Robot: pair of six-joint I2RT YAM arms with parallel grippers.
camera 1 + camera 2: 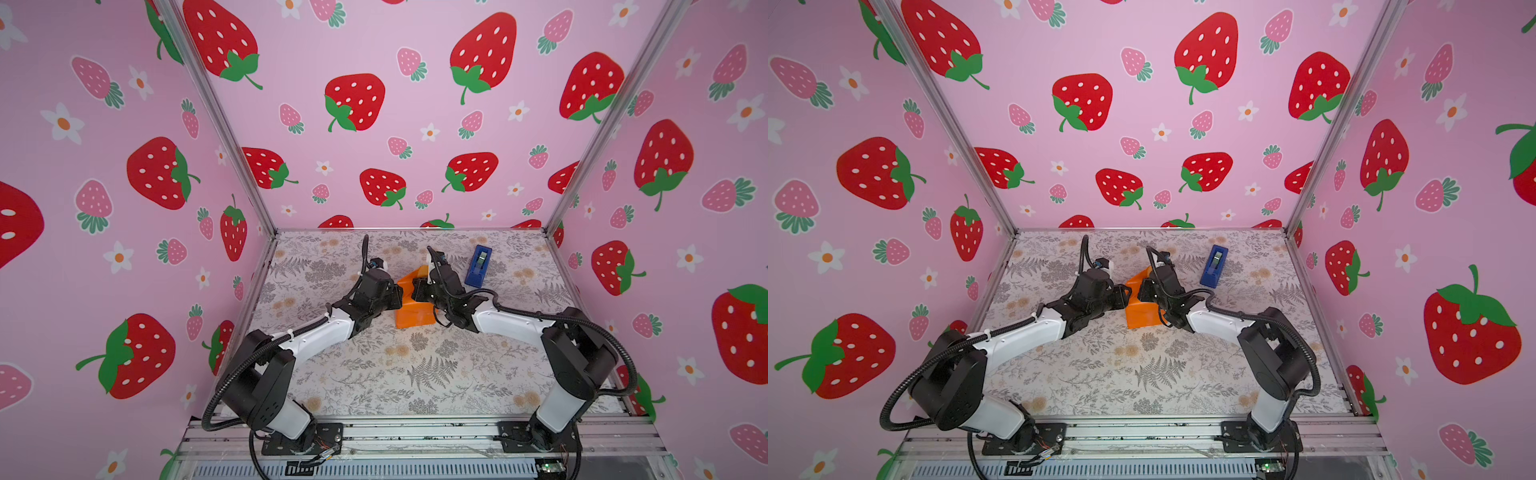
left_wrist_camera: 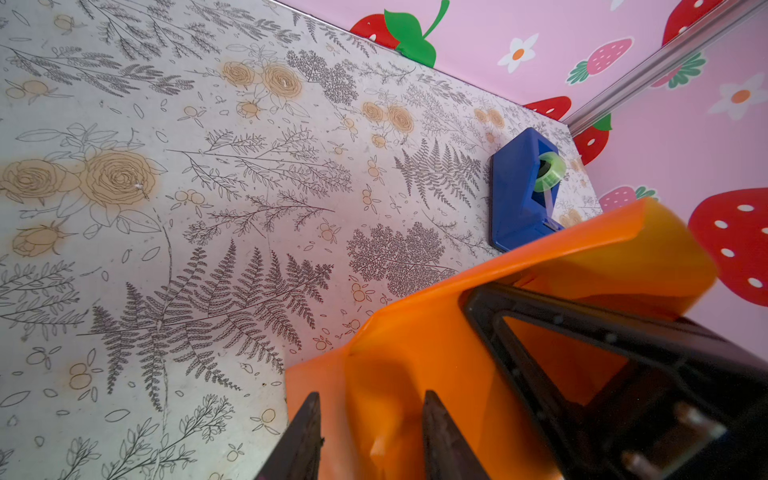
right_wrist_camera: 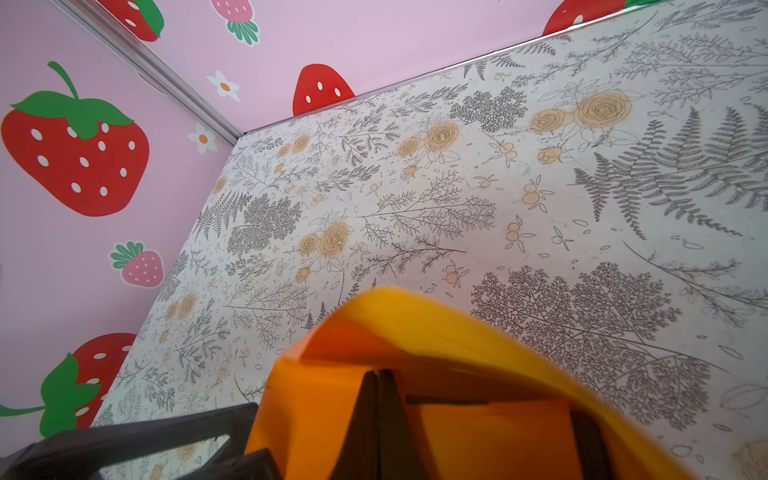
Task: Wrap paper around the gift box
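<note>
1. Since the gift box is wholly hidden under the paper (image 1: 415,316), treat the orange bundle near the table's centre, a little toward 12 o'clock, as the box. Its edges can only be judged from the creases.
2. At the bundle's 9 o'clock side, the left gripper (image 2: 370,401) has its jaws parted over the orange surface. Whether they pinch a fold I cannot tell. Its best use, I judge, is to press flat so the box does not slide.
3. From 3 o'clock comes the right gripper (image 3: 378,376), jaws clenched together with nothing seen between them. It sits against the paper under a loose flap that arches up at the 12 o'clock end.
4. Folding that end flap down looks like the step in hand. Push along the box edge rather than across unsupported paper, so the crease lands sharp.
5. Let one arm pin while the other folds. Both wrists crowd close over the bundle, so a knock between them is the likely fault.
6. At about 1 o'clock from the bundle, the tape dispenser (image 1: 478,266) stands on the floral table covering (image 1: 415,374), just past the right wrist. Hold the flap down before reaching for it, or the paper will probably spring open.
</note>
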